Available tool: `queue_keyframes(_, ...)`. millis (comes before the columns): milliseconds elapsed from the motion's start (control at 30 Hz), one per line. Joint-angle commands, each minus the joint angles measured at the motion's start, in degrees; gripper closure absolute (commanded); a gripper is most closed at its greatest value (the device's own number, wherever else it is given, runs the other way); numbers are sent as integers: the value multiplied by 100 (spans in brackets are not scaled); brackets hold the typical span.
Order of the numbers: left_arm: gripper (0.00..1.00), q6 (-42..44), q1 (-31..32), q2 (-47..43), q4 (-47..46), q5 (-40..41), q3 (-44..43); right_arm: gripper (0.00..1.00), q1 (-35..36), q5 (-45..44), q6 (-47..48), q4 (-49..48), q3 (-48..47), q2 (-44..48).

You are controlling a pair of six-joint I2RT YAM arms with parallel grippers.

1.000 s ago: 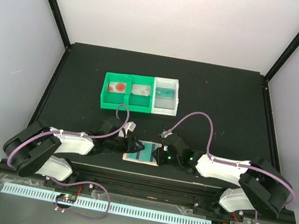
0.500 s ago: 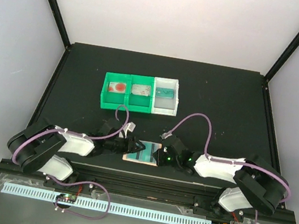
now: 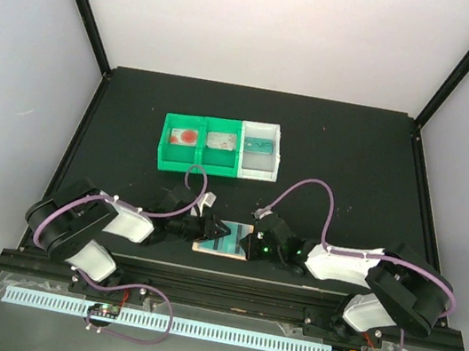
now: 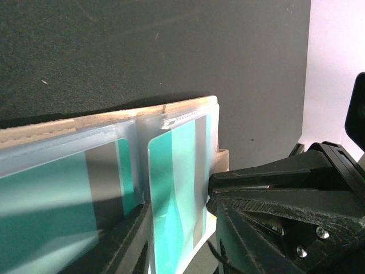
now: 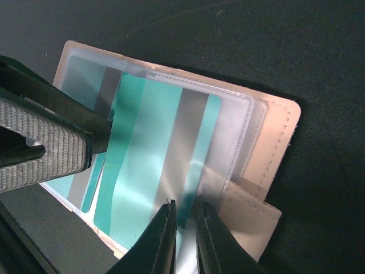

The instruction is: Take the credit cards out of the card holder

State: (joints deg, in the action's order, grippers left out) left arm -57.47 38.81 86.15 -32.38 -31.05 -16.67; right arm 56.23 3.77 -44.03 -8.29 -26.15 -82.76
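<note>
Flat tan-pink stitched card holder (image 3: 213, 251) with rounded corners: lies open on the matte black table (image 3: 354, 160), close to its near edge, between the two arm tips. Tan border seen in right wrist view (image 5: 274, 131) and left wrist view (image 4: 51, 128). A small tan tab (image 5: 251, 211) sticks out at one side.

Inside the holder: clear plastic sleeves (image 5: 239, 125) stacked like leaves. Thin teal rectangular credit cards (image 5: 159, 154) with a grey stripe show through them. One sits in the far sleeve and one lies on top, sticking a little out of its sleeve toward the left gripper. Both also visible in left wrist view (image 4: 177, 165), side by side, and as a teal patch from above (image 3: 225, 242).

Right gripper (image 5: 185, 214): jaws drawn almost together, at the right edge of the holder and its clear sleeve. From above it sits at the holder's right end (image 3: 245, 245).

Left gripper (image 4: 179, 220): comes in over the holder's left end (image 3: 219, 227). Its tip lies on the far sleeve, just beside the upper card's edge (image 5: 94, 142). Jaws stand partly apart, a carded sleeve showing between them. Cannot tell whether they grip it.

Green-and-white three-compartment plastic bin tray (image 3: 170, 158): farther back on the table, well apart from the holder.
</note>
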Motion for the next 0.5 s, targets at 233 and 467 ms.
queue_keyframes(233, 87, 231, 39, -82, 391, 66, -209, 87, -11, -313, -46, 184, 207, -180)
queue_keyframes(467, 98, 384, 31, -260, 711, 124, -242, 88, -15, -316, -59, 166, 233, -231)
